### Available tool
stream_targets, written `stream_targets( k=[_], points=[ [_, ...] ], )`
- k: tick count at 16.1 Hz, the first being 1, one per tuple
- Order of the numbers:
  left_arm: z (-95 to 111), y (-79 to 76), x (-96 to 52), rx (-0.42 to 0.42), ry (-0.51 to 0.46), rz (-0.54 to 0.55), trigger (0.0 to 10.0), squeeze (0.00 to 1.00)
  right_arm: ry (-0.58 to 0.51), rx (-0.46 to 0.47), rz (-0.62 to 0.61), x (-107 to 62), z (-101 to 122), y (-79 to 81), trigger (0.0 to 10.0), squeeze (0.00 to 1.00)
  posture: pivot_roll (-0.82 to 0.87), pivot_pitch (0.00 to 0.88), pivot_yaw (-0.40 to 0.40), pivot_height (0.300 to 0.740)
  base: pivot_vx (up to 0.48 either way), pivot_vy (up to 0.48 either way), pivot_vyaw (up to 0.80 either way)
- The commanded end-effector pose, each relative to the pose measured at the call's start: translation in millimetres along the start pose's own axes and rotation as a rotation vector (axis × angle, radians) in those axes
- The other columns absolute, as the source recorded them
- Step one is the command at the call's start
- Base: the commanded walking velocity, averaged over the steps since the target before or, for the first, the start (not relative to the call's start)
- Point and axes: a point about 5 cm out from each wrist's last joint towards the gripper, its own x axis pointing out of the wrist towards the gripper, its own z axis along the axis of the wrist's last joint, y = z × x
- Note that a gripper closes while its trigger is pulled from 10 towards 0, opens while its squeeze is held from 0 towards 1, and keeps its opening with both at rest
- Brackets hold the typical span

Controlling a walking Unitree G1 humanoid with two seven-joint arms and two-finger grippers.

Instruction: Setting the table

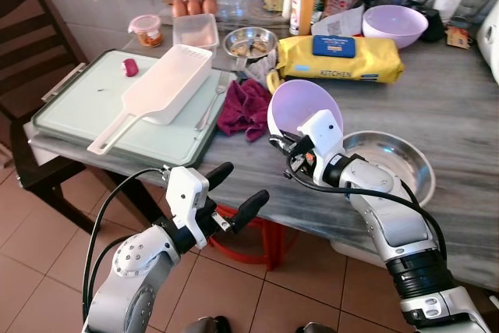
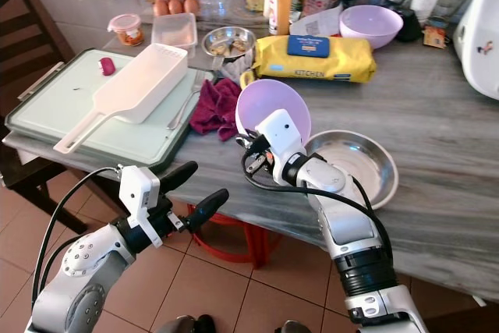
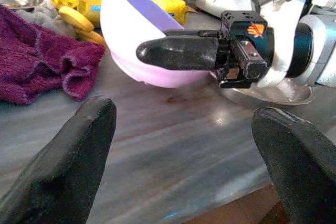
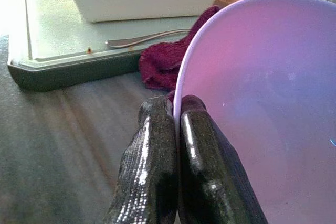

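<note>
Right end effector (image 4: 176, 129) on lilac bowl (image 4: 262, 103) rim

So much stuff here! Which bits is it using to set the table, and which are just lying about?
In use: purple bowl pinched at its rim by right pincer; steel plate beside it.

Lying about: maroon cloth, yellow wipes pack, white tray, eggs.

bowl (image 1: 300, 103): lilac | cloth (image 1: 244, 107): maroon | packet (image 1: 339, 58): yellow | countertop (image 1: 460, 122): grey-streaked

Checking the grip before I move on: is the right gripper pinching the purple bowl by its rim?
Yes, the right gripper is closed on the rim of the purple bowl, one finger on each side.
</note>
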Motion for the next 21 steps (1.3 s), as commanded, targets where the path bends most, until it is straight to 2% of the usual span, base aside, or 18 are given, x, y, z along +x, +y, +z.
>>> stream_targets(
  k=[1, 2, 3, 4, 5, 6, 12, 18, 21],
  points=[
    [2.5, -0.7, 0.9, 0.018, 0.006, -0.004, 10.0, 0.0, 0.017, 0.003, 0.028, 1.2, -2.9, 4.5, 10.0, 0.0, -0.07, 0.135, 0.071, 0.74, 0.0, 0.0, 0.0],
    [2.5, -0.9, 1.0, 0.019, 0.007, -0.004, 10.0, 0.0, 0.02, 0.014, 0.033, 1.1, -3.8, 5.4, 10.0, 0.0, -0.07, 0.136, 0.07, 0.74, 0.0, 0.0, 0.0],
    [2.2, -1.0, 1.2, 0.018, 0.009, -0.004, 10.0, 0.0, 0.021, 0.01, 0.035, 1.1, -4.4, 6.3, 10.0, 0.41, -0.07, 0.136, 0.07, 0.74, 0.0, 0.0, 0.0],
    [1.9, -1.0, 1.1, 0.019, 0.013, -0.005, 10.0, 0.0, 0.022, 0.008, 0.037, 1.2, -4.7, 6.9, 10.0, 0.5, -0.07, 0.136, 0.07, 0.74, 0.0, 0.0, 0.0],
    [1.3, -1.2, 0.9, 0.02, 0.019, -0.006, 10.0, 0.0, 0.025, 0.008, 0.039, 1.2, -4.9, 7.2, 10.0, 0.72, -0.07, 0.137, 0.071, 0.74, 0.0, 0.0, 0.0],
    [0.8, -1.3, 0.9, 0.021, 0.023, -0.006, 10.0, 0.0, 0.028, 0.006, 0.038, 1.5, -5.3, 6.8, 10.0, 0.85, -0.07, 0.136, 0.071, 0.74, 0.0, 0.0, 0.0],
    [-1.1, -0.8, 2.1, 0.02, 0.035, -0.009, 10.0, 0.0, 0.032, -0.008, 0.019, 1.4, -5.1, 4.9, 10.0, 0.84, -0.07, 0.13, 0.075, 0.74, 0.0, 0.0, 0.0],
    [-0.5, -0.7, 3.7, 0.021, 0.036, -0.013, 10.0, 0.0, 0.076, -0.024, -0.029, 1.1, -1.9, -4.0, 10.0, 0.87, -0.07, 0.123, 0.076, 0.74, 0.0, 0.0, 0.0],
    [-0.4, -1.3, 4.1, 0.02, 0.035, -0.012, 10.0, 0.0, 0.112, 0.01, -0.051, 0.8, -2.5, -8.9, 10.0, 0.87, -0.07, 0.12, 0.079, 0.74, 0.0, 0.0, 0.0]
  ],
)
